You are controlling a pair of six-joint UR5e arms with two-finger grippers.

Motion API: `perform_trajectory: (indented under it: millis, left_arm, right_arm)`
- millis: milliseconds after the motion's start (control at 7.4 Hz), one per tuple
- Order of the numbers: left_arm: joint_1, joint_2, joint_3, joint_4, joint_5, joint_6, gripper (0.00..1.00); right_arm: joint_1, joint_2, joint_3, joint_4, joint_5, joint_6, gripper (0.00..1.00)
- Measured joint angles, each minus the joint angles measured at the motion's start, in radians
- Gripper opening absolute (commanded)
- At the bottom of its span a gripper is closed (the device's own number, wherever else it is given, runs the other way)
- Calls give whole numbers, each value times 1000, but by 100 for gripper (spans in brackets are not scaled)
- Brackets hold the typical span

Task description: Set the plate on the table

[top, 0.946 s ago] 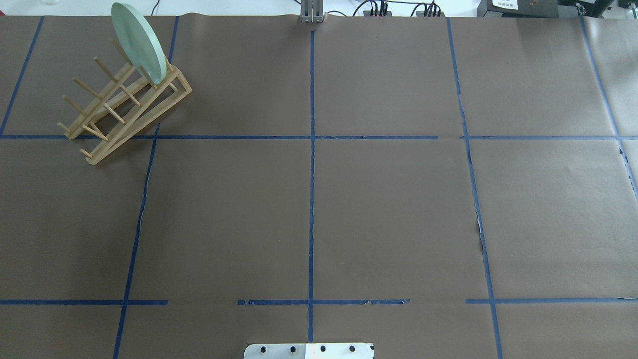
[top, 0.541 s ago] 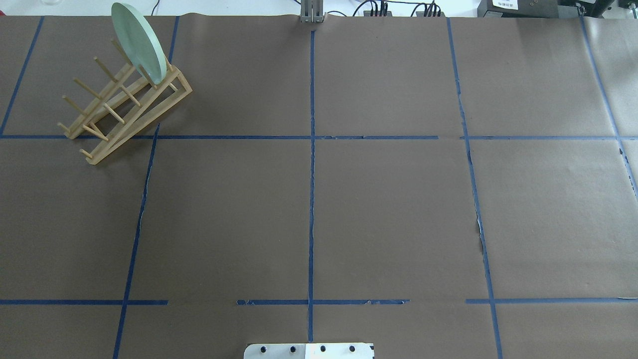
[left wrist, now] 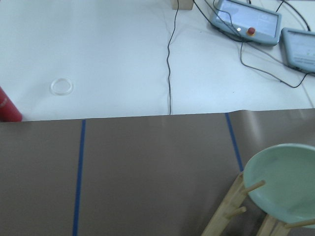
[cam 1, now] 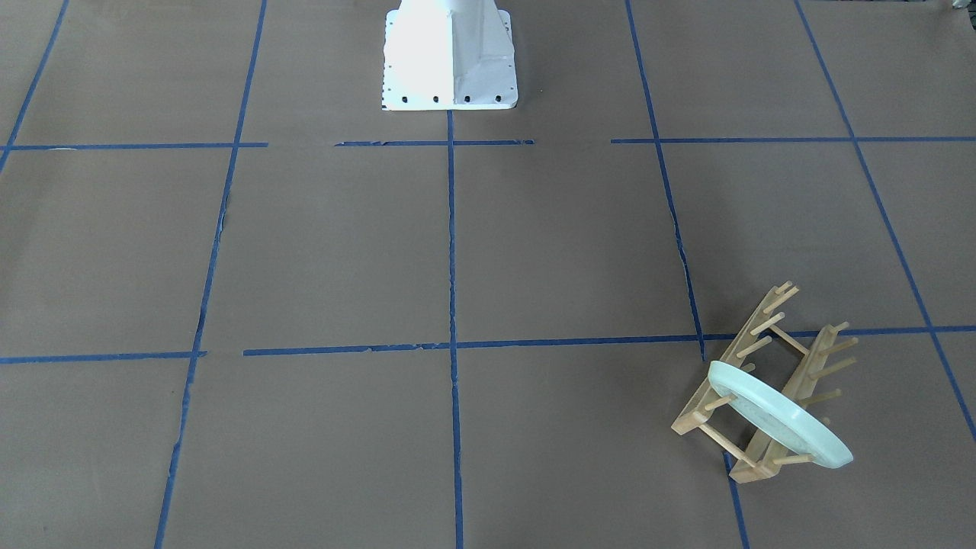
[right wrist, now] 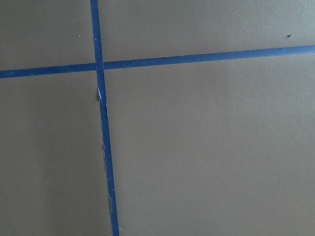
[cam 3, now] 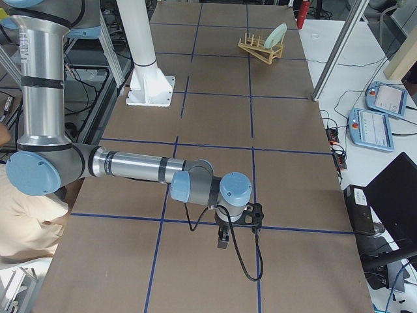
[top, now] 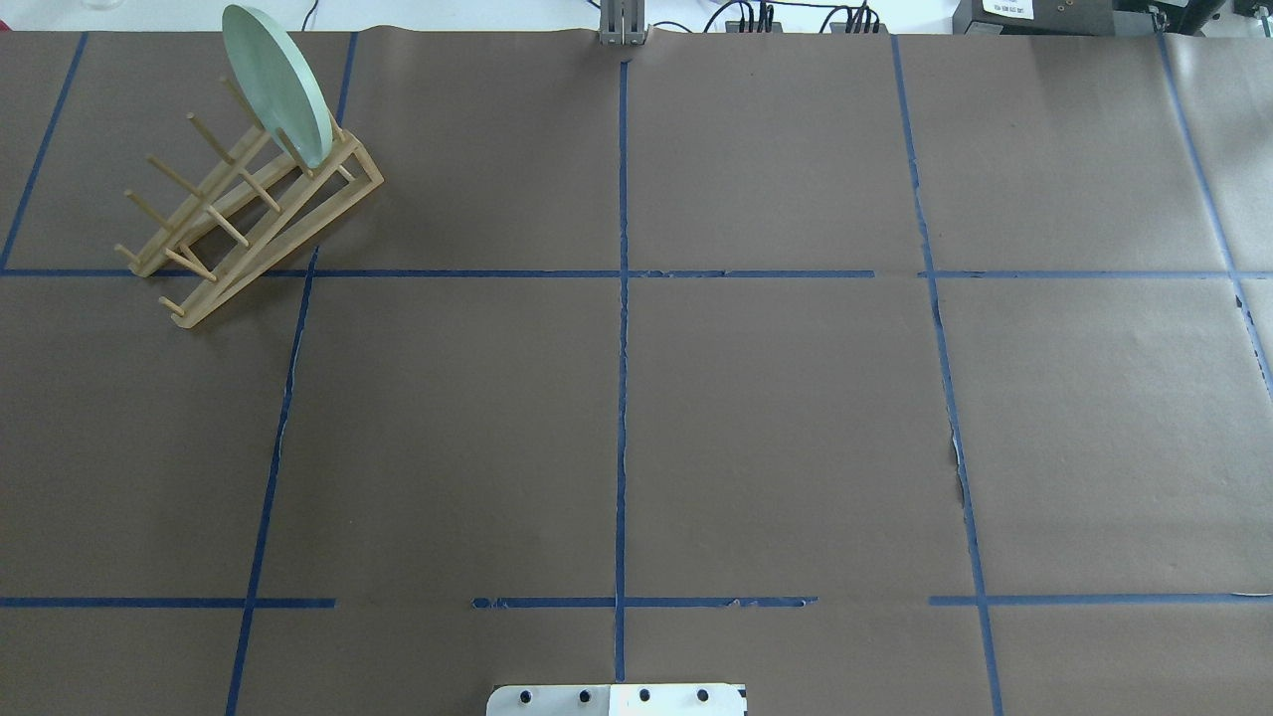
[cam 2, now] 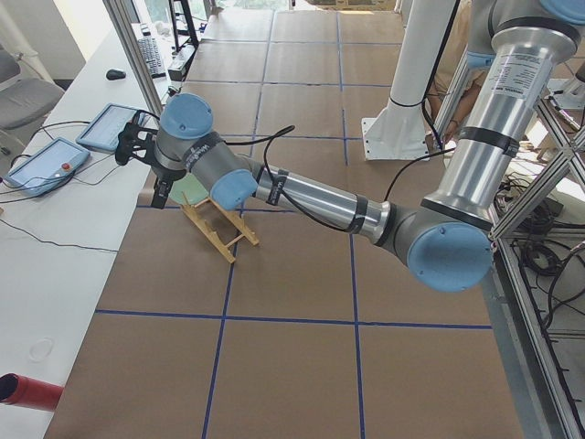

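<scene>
The pale mint-green plate (top: 273, 85) stands on edge in the far end slot of the wooden peg rack (top: 249, 229), at the far left of the brown table (top: 776, 418). It also shows in the front view (cam 1: 778, 415), the right side view (cam 3: 278, 34) and the left wrist view (left wrist: 285, 182). My left gripper (cam 2: 162, 194) hangs just beyond the rack's far end; it is open. My right gripper (cam 3: 223, 240) hovers low over bare table far from the plate; it is open too.
The white robot base (cam 1: 448, 61) stands at the near middle edge. Beyond the table's far edge lie two teach pendants (left wrist: 246, 19) with cables, a clear ring (left wrist: 62, 86) and a red cylinder (left wrist: 7, 108). Blue tape lines (right wrist: 103, 123) cross the paper.
</scene>
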Motion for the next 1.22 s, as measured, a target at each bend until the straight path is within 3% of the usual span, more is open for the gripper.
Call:
perform_trajectory:
  millis: [135, 405, 541, 811, 1216]
  left_arm:
    - [53, -24, -1, -42, -7, -193, 100]
    - [152, -69, 20, -108, 9, -533, 75]
    - [186, -89, 35, -121, 39, -677, 67]
    - [233, -122, 103, -186, 140, -906, 67]
    - [299, -184, 238, -270, 243, -1001, 67]
  right_arm:
    - [0, 0, 0, 0, 0, 0, 100]
    - [0, 0, 0, 0, 0, 0, 100]
    - [0, 0, 0, 0, 0, 0, 100]
    - [0, 0, 0, 0, 0, 0, 100]
    - [0, 0, 1, 0, 0, 0, 100]
